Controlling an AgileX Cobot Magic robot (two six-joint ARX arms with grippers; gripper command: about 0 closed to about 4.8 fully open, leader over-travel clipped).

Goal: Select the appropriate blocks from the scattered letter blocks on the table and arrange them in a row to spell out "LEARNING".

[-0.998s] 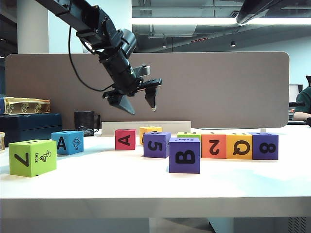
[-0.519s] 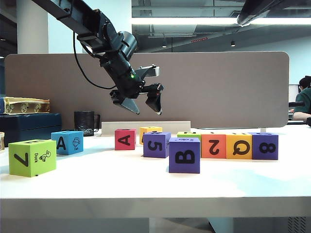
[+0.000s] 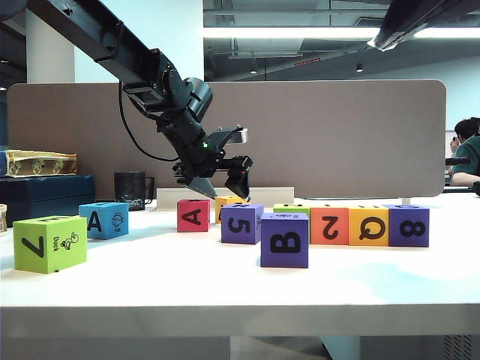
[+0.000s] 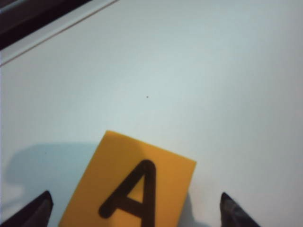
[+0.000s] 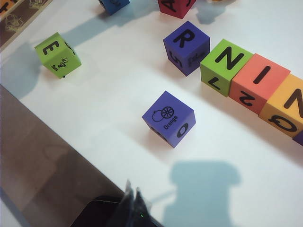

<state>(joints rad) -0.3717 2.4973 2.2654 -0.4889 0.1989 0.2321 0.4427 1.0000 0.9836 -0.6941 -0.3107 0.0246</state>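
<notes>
While the left gripper [image 3: 223, 180] hangs wide open just above the yellow A block [image 4: 128, 184], at twelve o'clock from the purple 5 block [image 3: 241, 223], a fingertip could clip that neighbour. The right gripper [image 5: 134, 201], high over the table [image 3: 187, 277], looks clenched.

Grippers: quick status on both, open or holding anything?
Left gripper: open, empty, above the yellow A block.
Right gripper: looks shut, empty, over the table.

Left gripper [image 3: 223, 187] low and tilted, fingers [image 4: 233, 211] spread wide; right gripper [image 5: 133, 201] raised, fingers together.
</notes>
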